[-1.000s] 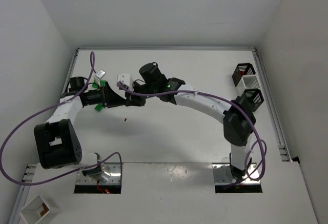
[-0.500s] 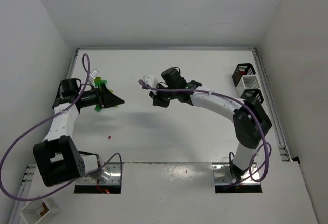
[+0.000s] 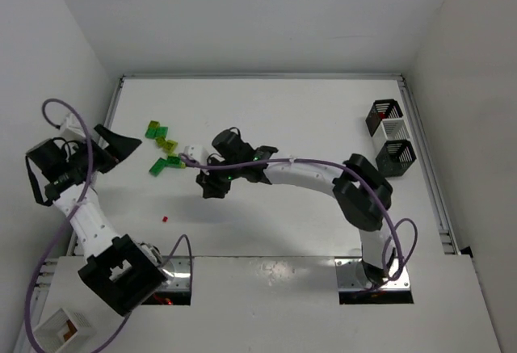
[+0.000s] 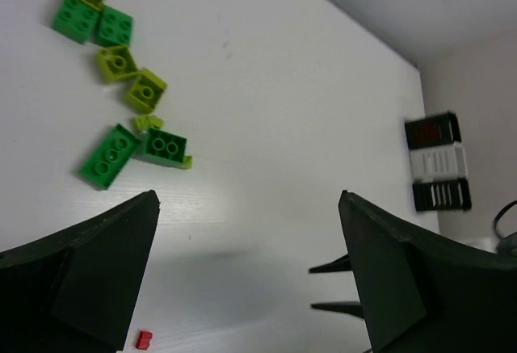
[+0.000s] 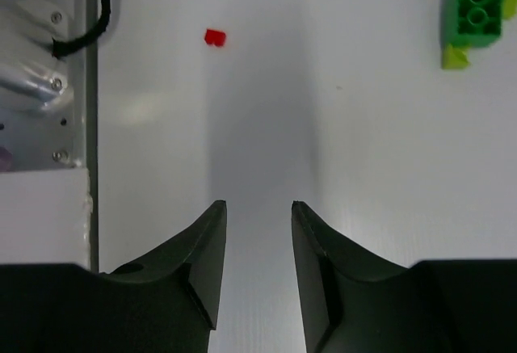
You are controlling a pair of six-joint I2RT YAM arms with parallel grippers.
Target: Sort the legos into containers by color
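**White table: legos loose at left, containers far right**

White tabletop (image 3: 307, 127), plain white walls on three sides, even light, metal rails down both side edges. Nearest of all, off the front left corner: white square box (image 3: 60, 329), brown inside.

On to the table. Lone red lego (image 3: 165, 218), tiny, flat on bare surface, well apart from the rest. Just beyond it and to the right, right gripper (image 3: 212, 187) low over the table, fingers parted only a little, bare white showing through the narrow gap, nothing pinched.

Further back on the left, green and lime legos (image 3: 161, 147) in a loose chain, most hollow side up. At the near end, long bright green brick (image 4: 108, 155), long axis on a diagonal, just beside a darker green brick (image 4: 166, 144) with a lime sliver at its corner. Then two lime squares (image 4: 146, 90), corner to corner. At the far end, two green squares (image 4: 115, 26) side by side, another lime piece at the tip.

Level with that chain, left gripper (image 3: 113, 144) lifted at the table's left edge, fingers spread wide, empty.

Far right, against the rail, a tight row: black slatted container (image 3: 396, 157), white slatted bin (image 3: 396, 131), then second black container (image 3: 383, 113) with something red inside.
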